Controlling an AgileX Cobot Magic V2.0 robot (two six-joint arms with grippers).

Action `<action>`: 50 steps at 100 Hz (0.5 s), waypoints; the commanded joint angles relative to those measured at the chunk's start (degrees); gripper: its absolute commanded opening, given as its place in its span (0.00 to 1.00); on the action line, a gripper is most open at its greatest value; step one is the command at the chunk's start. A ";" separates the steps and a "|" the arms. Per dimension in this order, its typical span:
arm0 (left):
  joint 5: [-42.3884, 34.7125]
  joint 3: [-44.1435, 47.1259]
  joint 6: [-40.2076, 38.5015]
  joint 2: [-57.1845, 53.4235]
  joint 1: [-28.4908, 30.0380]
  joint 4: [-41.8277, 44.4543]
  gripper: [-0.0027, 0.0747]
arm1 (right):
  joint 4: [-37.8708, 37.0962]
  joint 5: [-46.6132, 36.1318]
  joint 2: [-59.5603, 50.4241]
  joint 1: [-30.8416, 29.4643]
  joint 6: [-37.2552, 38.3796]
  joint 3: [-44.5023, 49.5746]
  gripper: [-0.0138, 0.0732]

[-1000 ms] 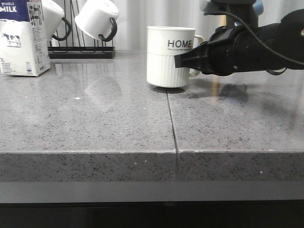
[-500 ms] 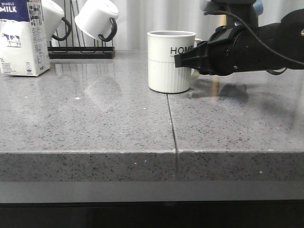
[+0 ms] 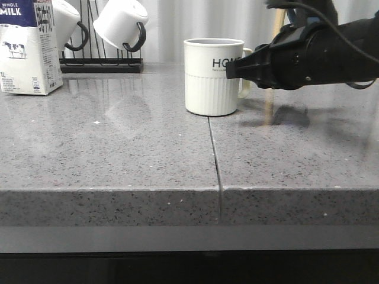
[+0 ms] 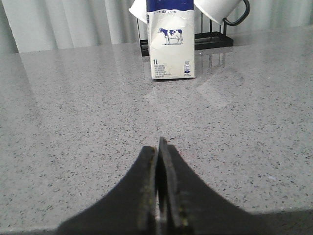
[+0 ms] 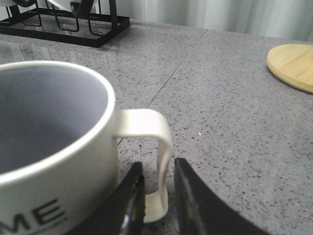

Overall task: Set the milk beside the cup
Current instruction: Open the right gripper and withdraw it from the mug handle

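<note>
The milk (image 3: 26, 53), a white carton with a dark blue top and a cow picture, stands at the far left of the counter, and shows straight ahead in the left wrist view (image 4: 171, 44). The cup (image 3: 210, 77), a cream mug with ribbed lower half and "HOME" lettering, stands mid-counter. My right gripper (image 3: 232, 71) is at the cup's right side. In the right wrist view (image 5: 157, 164) its jaws straddle the cup's handle (image 5: 159, 142) with small gaps on both sides. My left gripper (image 4: 160, 144) is shut and empty, low over the counter, well short of the milk.
A black rack (image 3: 100, 62) with plain white black-handled mugs (image 3: 121, 23) stands behind the milk. A wooden stand with a round base stands to the cup's right. A seam (image 3: 213, 154) runs from the cup to the counter's front edge.
The cup came down onto the counter and now stands still. My right gripper has since shifted a little right and up, its jaws loose around the handle.
</note>
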 commanded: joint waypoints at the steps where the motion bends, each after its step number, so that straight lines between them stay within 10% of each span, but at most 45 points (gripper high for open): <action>1: -4.26 2.58 -0.43 -1.71 0.35 -0.35 0.01 | -0.37 -4.52 -4.84 -0.03 -0.40 0.42 0.37; 50: -4.26 2.58 -0.43 -1.71 0.35 -0.35 0.01 | -0.37 3.15 -26.63 -0.03 -0.40 13.50 0.11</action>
